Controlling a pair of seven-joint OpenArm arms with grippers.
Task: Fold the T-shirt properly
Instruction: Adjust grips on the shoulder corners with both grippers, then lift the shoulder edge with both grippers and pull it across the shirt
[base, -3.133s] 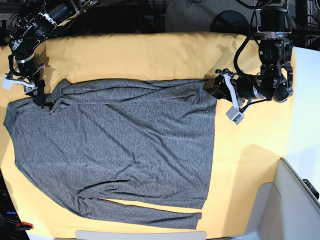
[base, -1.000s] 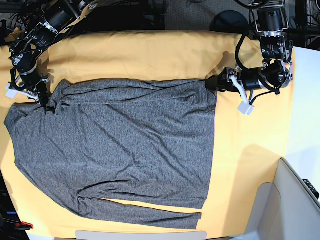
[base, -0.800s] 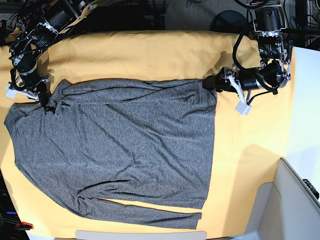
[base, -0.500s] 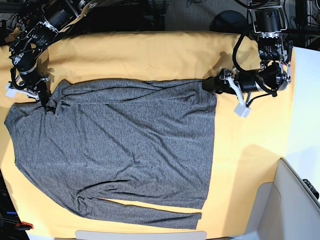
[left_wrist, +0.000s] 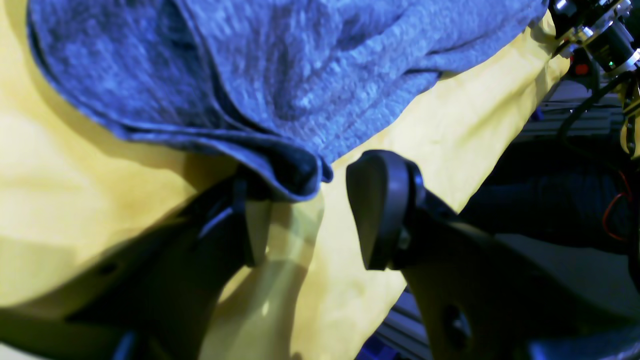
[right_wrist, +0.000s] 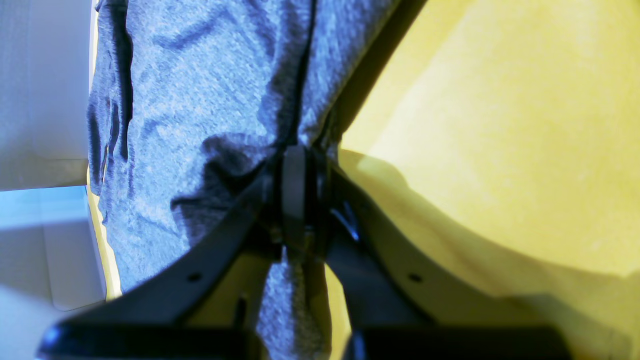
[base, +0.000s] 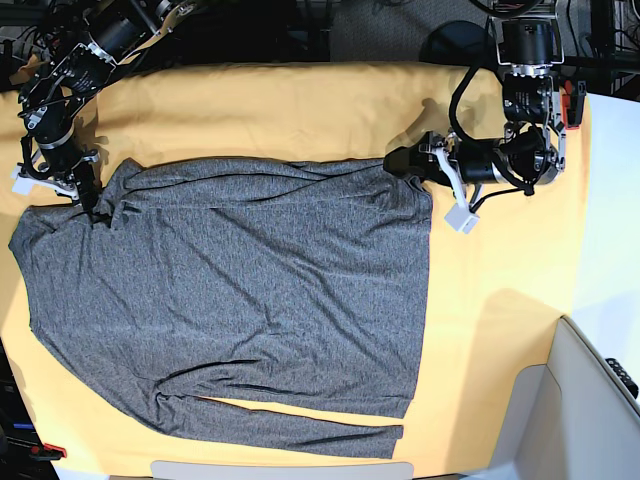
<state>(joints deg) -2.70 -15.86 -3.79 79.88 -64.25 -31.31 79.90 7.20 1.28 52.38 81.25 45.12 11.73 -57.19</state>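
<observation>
The dark grey T-shirt (base: 230, 290) lies spread flat on the yellow-orange cloth (base: 500, 300), sleeves at the top and bottom. My left gripper (base: 402, 160) is at the shirt's top right corner. In the left wrist view the left gripper (left_wrist: 312, 210) stands open, and the hem corner of the T-shirt (left_wrist: 295, 175) droops between the fingers (left_wrist: 380, 210), resting over the left one. My right gripper (base: 85, 195) is at the shirt's upper left. In the right wrist view the right gripper (right_wrist: 297, 190) is shut, with a fold of the T-shirt (right_wrist: 200, 100) pinched in it.
The cloth covers the whole table up to its back edge (base: 300, 68), with dark cables and gear beyond. A white surface (base: 610, 200) borders the right side and a pale box (base: 590, 400) stands at the lower right. A white tag (base: 460, 218) hangs from the left arm.
My left gripper has slid left over the shirt's top right corner, so the hem now lies between its fingers. The right gripper and the shirt's left side have not moved.
</observation>
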